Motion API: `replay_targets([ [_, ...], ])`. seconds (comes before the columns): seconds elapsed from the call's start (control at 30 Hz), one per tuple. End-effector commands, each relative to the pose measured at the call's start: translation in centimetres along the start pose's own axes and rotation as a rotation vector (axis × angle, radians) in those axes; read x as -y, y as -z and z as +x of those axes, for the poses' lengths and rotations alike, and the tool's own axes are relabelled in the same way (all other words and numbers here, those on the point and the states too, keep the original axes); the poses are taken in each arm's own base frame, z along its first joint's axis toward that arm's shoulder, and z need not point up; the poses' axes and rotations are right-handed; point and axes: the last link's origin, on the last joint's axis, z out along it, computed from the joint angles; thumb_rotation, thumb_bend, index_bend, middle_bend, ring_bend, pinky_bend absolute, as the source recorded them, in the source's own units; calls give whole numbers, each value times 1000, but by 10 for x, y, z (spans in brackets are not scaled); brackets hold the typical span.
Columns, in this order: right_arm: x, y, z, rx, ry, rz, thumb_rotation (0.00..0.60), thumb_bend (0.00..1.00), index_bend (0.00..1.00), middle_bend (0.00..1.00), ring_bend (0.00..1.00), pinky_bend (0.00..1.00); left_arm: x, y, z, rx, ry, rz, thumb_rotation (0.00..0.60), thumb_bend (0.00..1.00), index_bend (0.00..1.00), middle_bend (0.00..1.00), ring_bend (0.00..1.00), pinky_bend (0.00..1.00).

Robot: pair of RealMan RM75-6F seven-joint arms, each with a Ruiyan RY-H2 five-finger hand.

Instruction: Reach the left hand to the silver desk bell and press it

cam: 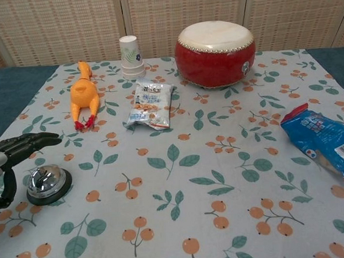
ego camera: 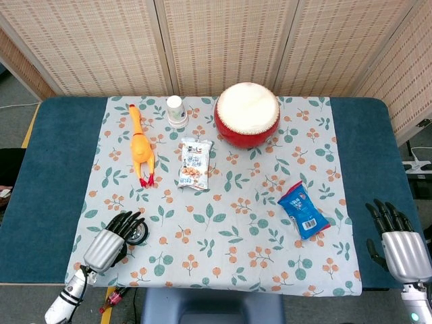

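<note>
The silver desk bell (cam: 46,183) on its black base stands at the near left of the patterned cloth; in the head view the bell (ego camera: 139,233) is partly covered by my left hand (ego camera: 111,240). That left hand (cam: 10,156) hovers over and just left of the bell, fingers spread and stretched forward, holding nothing. Whether it touches the bell I cannot tell. My right hand (ego camera: 398,243) rests at the near right over the blue table edge, fingers apart and empty.
An orange rubber chicken (ego camera: 140,145), a paper cup (ego camera: 176,111), a snack bag (ego camera: 194,164) and a red drum (ego camera: 247,113) lie further back. A blue packet (ego camera: 303,210) lies at the right. The cloth (ego camera: 223,223) covers the table's middle.
</note>
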Motion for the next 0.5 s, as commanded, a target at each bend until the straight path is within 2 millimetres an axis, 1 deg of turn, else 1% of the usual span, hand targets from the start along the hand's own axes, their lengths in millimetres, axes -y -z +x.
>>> replay_targets([
  [0.03,0,0,0,1,-1,0,600,439,77,18,0,149,-7,0,-13,-14,22,-23,600,1000,0,0,0,117],
  [0.27,0,-1,0,9,-3,0,600,439,77,18,0,149,-7,-4,-40,29,35,-34,600,1000,0,0,0,117],
  [0.5,-2,12,-3,16,3,0,600,439,77,18,0,149,-3,-9,-64,82,39,-29,600,1000,0,0,0,117],
])
